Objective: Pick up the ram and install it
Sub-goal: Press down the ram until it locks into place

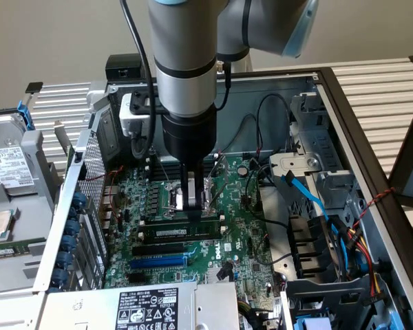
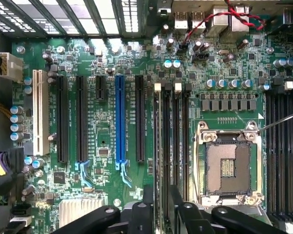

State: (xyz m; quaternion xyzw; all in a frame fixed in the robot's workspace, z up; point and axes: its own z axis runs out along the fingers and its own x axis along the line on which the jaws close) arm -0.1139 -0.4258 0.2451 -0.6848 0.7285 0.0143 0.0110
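Fingers (image 1: 193, 201) slightly open over the ram (image 1: 181, 232), stick sitting along a black memory slot (image 2: 165, 146) on the motherboard (image 1: 241, 237) w/ fingers directly above it; looks inserted, full seating prob. left.

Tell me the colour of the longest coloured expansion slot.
Blue, clearest in the wrist view.

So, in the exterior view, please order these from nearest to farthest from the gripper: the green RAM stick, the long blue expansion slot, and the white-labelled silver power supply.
1. The green RAM stick, seated in a slot just below the gripper.
2. The long blue expansion slot, further toward the front of the board.
3. The white-labelled silver power supply, at the view's bottom edge.
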